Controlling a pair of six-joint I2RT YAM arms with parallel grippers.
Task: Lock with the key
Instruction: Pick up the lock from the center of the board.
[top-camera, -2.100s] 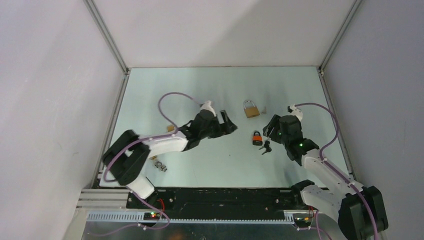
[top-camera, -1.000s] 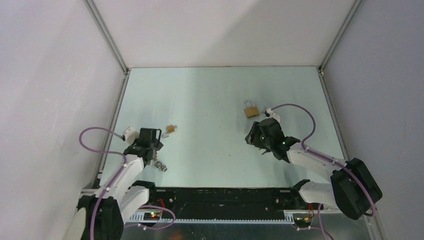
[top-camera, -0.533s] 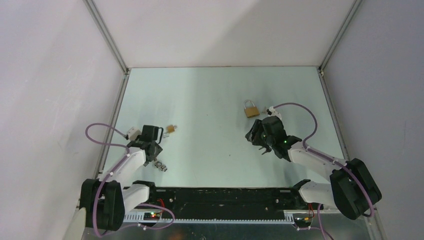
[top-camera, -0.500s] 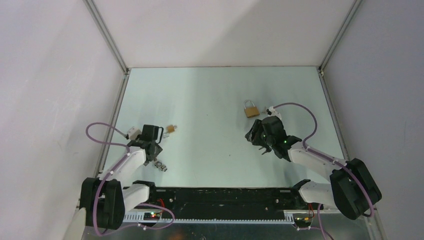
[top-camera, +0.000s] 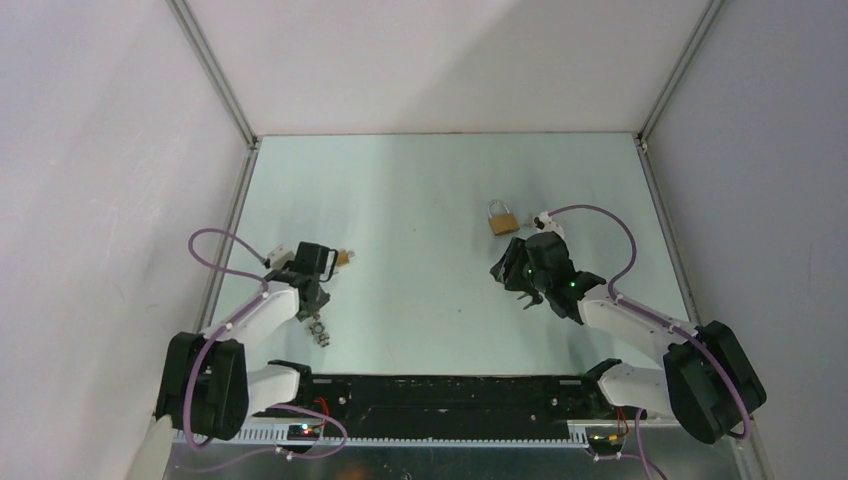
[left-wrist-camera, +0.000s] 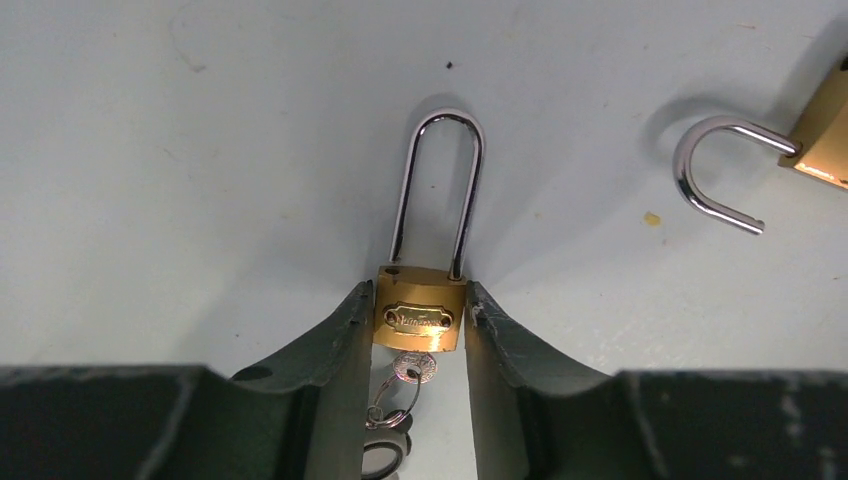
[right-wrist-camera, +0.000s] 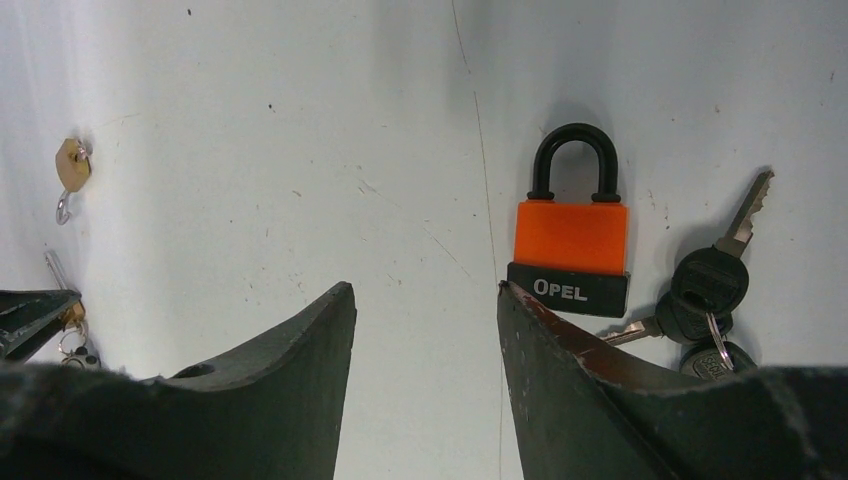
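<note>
In the left wrist view a small brass padlock (left-wrist-camera: 420, 318) with a long steel shackle lies on the table. A silver key (left-wrist-camera: 416, 366) on a ring sticks out of its underside. My left gripper (left-wrist-camera: 421, 300) has closed on the padlock body, one finger against each side. I cannot tell whether the shackle is latched. From above, the left gripper (top-camera: 311, 292) hides this padlock. My right gripper (right-wrist-camera: 425, 290) is open over bare table. An orange padlock (right-wrist-camera: 571, 238) with black keys (right-wrist-camera: 708, 285) lies just beyond the tip of its right finger.
A second brass padlock (left-wrist-camera: 822, 130) with its shackle swung open lies close by on the right of the held one. A larger brass padlock (top-camera: 503, 218) sits beyond the right gripper (top-camera: 515, 272). A small brass piece (top-camera: 343, 257) lies beside the left gripper. The left wall rail (top-camera: 225, 250) is close.
The left gripper has moved far to the left and down, and its jaws have closed from wide open onto the brass padlock. The right arm has moved a little to the left and down.
</note>
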